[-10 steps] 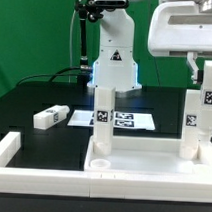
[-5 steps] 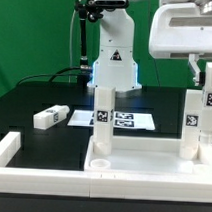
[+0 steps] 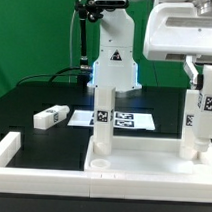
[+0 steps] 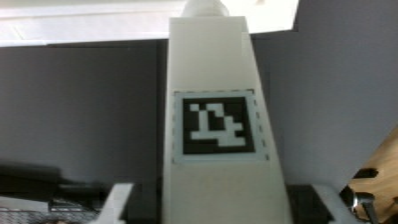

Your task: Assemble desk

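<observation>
The desk's white tray-like top (image 3: 141,168) lies at the front of the black table. One tagged white leg (image 3: 103,119) stands upright in its corner on the exterior view's left. A second tagged leg (image 3: 194,128) stands upright at the corner on the right, and my gripper (image 3: 202,76) holds another tagged leg in front of it. In the wrist view that leg (image 4: 217,90) fills the middle, tag facing the camera, between the jaws of the gripper (image 4: 219,205). A fourth leg (image 3: 51,117) lies loose on the table at the left.
The marker board (image 3: 125,119) lies flat behind the standing legs. A long white border rail (image 3: 12,150) runs along the front left. The arm's white base (image 3: 114,56) stands at the back, before a green backdrop.
My gripper has shifted slightly, and the top of the held leg has moved a little with it. The other parts have not moved.
</observation>
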Robot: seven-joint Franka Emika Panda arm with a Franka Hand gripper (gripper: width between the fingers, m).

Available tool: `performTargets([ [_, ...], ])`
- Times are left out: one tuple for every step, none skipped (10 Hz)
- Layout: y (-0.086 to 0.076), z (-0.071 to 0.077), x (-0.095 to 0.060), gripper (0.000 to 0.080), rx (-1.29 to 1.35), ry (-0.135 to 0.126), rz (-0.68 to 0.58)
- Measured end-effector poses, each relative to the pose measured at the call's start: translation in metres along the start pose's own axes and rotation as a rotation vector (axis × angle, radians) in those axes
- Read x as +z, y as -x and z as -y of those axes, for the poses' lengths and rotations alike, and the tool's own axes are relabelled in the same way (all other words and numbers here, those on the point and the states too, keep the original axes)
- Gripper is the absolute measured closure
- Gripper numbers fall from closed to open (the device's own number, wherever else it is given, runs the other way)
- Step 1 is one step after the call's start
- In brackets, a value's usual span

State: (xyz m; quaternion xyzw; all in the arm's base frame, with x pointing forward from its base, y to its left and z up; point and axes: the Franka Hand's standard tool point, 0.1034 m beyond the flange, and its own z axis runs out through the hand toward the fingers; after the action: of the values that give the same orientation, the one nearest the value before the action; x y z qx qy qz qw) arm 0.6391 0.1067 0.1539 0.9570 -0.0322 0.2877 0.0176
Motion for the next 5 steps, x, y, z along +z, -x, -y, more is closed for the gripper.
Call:
performTargets([
  [0.002,0.0,0.002,0.0511,0.001,0.003,0.004],
  [0.008,0.0,0.007,0.0511,0.005,0.007,0.012],
  [0.012,0.0,0.012,0.0511,0.015,0.011,0.02],
  [0.015,0.0,0.015,0.0511,0.019,0.014,0.026],
  [0.018,0.0,0.019,0.0511,0.023,0.017,0.031],
])
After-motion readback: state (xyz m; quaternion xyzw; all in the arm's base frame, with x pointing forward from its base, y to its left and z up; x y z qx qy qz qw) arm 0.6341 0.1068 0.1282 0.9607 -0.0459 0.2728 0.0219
